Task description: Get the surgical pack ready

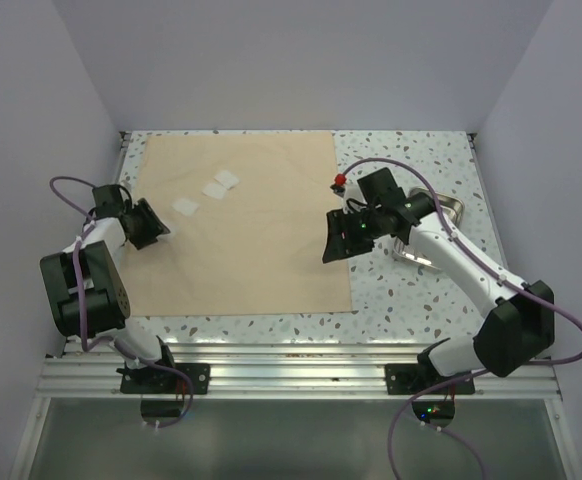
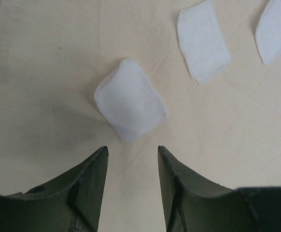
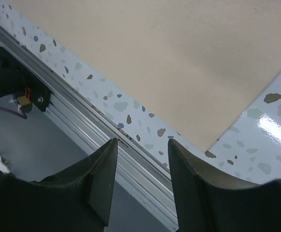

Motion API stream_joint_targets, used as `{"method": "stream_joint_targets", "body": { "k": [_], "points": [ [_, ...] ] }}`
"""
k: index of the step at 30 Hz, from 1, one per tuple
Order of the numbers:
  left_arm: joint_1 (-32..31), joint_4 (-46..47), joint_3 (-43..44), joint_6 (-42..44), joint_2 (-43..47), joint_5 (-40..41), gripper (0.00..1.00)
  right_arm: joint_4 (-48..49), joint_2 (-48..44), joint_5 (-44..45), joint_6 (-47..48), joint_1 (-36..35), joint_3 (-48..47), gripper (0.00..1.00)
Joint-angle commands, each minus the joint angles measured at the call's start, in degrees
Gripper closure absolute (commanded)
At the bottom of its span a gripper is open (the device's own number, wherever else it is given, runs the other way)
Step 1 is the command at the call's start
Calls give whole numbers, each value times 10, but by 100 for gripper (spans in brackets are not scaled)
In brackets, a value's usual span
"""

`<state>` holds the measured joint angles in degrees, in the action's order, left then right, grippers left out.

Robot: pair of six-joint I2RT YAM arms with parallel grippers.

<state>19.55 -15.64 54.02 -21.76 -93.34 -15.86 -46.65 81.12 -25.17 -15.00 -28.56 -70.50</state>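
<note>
Left gripper (image 2: 131, 151): jaws spread, empty | right gripper (image 3: 141, 142): jaws spread, empty | small white woven gauze square (image 2: 130, 106), frame centre: judged light, limp; curled edge to be pinched.

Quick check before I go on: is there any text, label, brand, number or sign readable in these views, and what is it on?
No readable text in any view.
Sheet: blank.
Gauze: blank.
Tray: mostly hidden behind the right arm, cannot tell.
Black bracket by the rail: nothing legible, too small.
</note>
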Motion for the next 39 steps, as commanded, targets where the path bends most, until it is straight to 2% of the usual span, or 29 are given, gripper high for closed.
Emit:
{"method": "stream_joint_targets", "body": {
  "k": [1, 15, 30, 33, 35, 36, 39],
  "points": [
    [7, 49, -1, -26, -5, 3, 50, -19, 7, -16, 19, -3, -36, 50],
    [11, 52, 61, 1, -69, 36, 53, -28, 34, -13, 31, -3, -47, 50],
    [13, 69, 59, -5, -98, 23, 58, -32, 54, -14, 38, -2, -56, 50],
    [11, 76, 61, -5, -99, 15, 62, -32, 55, -13, 40, -2, -59, 51],
    [12, 78, 63, -4, -99, 12, 70, -32, 55, -13, 40, -1, -58, 50],
    [12, 76, 65, -3, -98, 10, 80, -30, 55, -13, 40, -1, -57, 50],
    [12, 69, 73, -3, -85, -7, 97, -30, 56, -11, 39, -2, -58, 50]
  ]
}}
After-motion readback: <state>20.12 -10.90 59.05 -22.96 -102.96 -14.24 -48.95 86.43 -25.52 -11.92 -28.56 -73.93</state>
